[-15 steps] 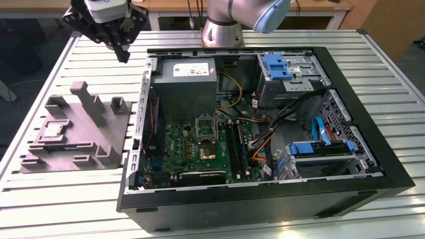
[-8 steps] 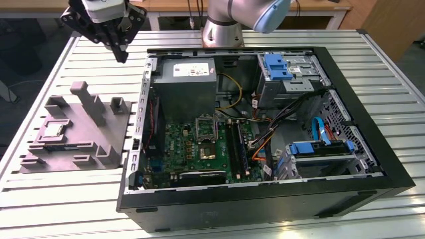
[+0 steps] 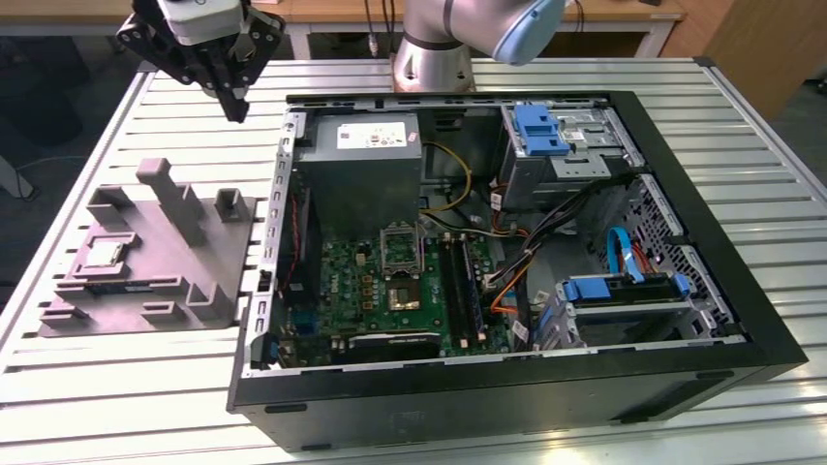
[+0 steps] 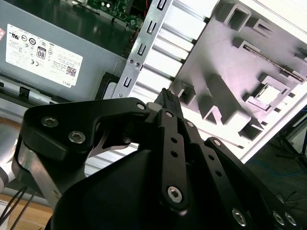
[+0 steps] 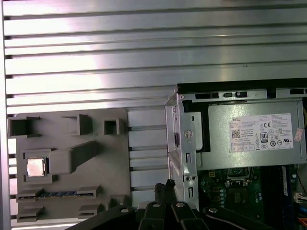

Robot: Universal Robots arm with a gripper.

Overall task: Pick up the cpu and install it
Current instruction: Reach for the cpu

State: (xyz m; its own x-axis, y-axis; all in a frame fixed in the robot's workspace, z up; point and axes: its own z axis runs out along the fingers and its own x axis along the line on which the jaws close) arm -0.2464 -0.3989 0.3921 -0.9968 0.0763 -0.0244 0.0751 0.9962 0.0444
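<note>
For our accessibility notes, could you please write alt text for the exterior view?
The shut, empty gripper hangs above the slatted table, beyond a grey tray and beside an open computer case. The cpu lies in the tray at the exterior view's left; a green motherboard sits inside the case.

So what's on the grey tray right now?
The cpu lies flat in a square recess of the grey tray; a bluish strip fills a slot nearby. Whatever is beneath the cpu is covered.

Exterior view high over table [image 3: 130, 387], wrist views past claw [image 4: 166, 96], sharing tray [image 5: 115, 158]
</note>
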